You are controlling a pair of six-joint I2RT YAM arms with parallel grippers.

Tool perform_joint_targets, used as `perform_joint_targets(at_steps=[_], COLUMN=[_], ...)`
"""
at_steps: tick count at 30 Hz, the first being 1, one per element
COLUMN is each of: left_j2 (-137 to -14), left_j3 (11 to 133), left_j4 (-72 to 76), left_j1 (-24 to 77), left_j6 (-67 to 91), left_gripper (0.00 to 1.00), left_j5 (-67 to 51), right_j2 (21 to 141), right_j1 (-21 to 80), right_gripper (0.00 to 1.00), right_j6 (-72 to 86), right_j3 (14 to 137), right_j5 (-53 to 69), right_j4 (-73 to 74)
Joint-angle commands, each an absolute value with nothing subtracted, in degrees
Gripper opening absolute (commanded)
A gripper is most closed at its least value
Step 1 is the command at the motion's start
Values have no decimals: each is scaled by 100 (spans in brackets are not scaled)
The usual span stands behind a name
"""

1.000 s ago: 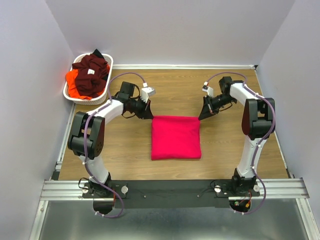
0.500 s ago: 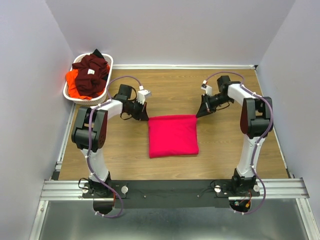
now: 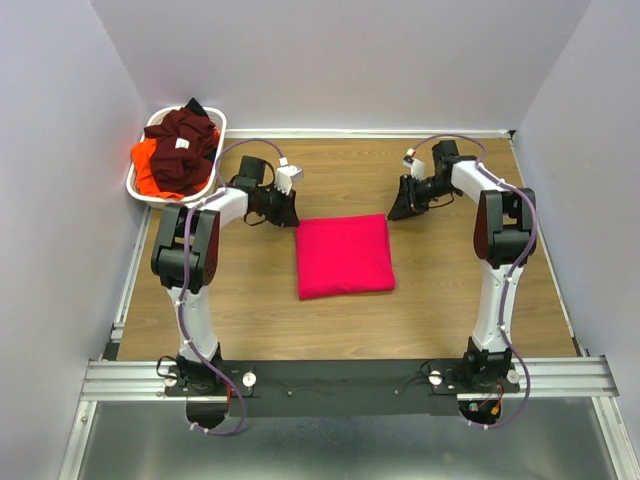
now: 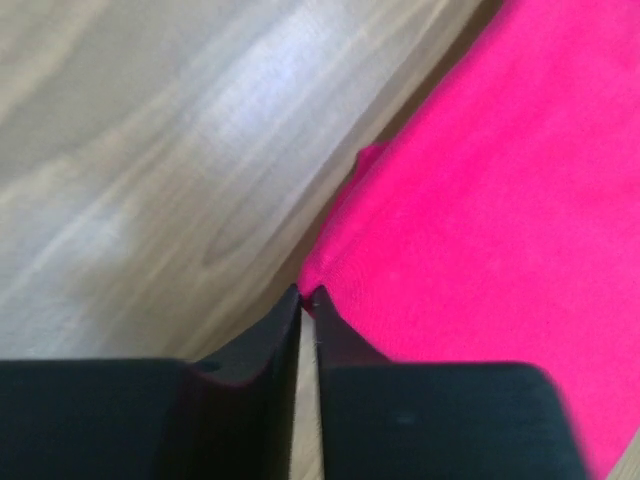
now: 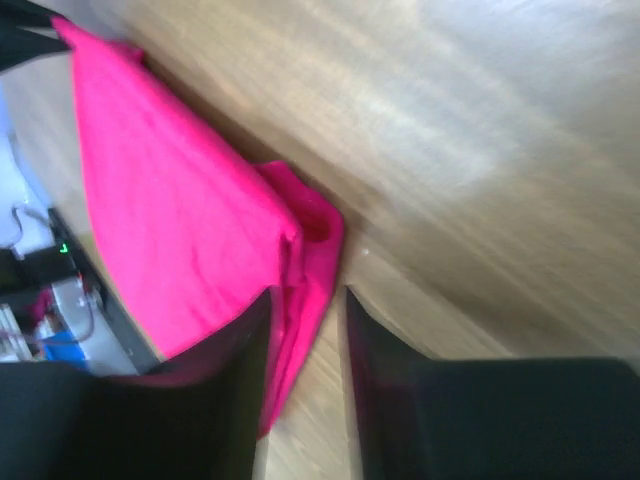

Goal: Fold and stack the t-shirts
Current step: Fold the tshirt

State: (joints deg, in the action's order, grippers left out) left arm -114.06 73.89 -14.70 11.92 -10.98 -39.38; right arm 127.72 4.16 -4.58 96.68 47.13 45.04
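The folded t-shirt lies in the middle of the bench. The basket stands at the far left corner of the bench, with a heap of t-shirts in it

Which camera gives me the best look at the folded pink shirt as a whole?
Top external: the whole folded pink shirt lies flat, all four edges visible. Left wrist shows only one corner; right wrist much of the shirt, but not all of it.
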Motion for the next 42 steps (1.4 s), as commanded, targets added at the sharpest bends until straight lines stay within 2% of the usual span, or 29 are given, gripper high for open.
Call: perform_joint_targets(at_steps=[1,2,5,7,10,11,12,14,16,21,31,34,37,38,42], left_j2=[-11286,-11111,-10733,-10294,-9888,-9844,-9818,-9843,-9992,-10695,-11953,-11673,-10900,-10533,-10046], left_j3=[7751,7804,7717,7376,6603,6409,6225,5697,5582,5651,6424,6574,6303,6197,5626], left_j4=[-1564,-1608,-1609,-1408,-591,-345,-82,596,973,1309,1029,792,765,765,817], left_j1=[941,888,782,791,843,887,1044,1351,1546,1758,1205,1125,1195,1239,1686], left_j6=[-1134,-1134,-1037,-854,-19,357,604,1071,1308,1644,1257,1038,1159,1221,1502], left_gripper=[31,39,43,46,56,61,62,74,79,80,80,80,82,90,91], left_j5=[-3744,-3840,-4411,-4946,-5904,-6098,-6369,-6451,-6434,-6557,-6135,-6327,-6661,-6732,-6916], right_j2=[12675,12596,12175,11972,11813,11813,11830,11908,12049,12515,13149,12798,12183,12034,11558], right_j1=[352,352,343,334,448,596,685,991,1246,1371,651,650,712,816,1308], right_gripper=[47,61,71,78,99,100,100,100,100,100,100,100,100,100,100], right_j6=[-246,-220,-220,-167,209,281,307,395,544,598,193,403,764,860,958], right_j3=[9966,10002,10099,10046,9845,9765,9678,9380,9194,8895,9060,9237,9001,8869,8026], right_j5=[4150,4061,3990,4515,5456,5615,5747,6002,6256,6311,5564,6105,6774,6846,7057], right_j4=[4350,4351,4351,4324,4210,4201,4175,4061,3930,3735,3779,3841,3832,3823,3666])
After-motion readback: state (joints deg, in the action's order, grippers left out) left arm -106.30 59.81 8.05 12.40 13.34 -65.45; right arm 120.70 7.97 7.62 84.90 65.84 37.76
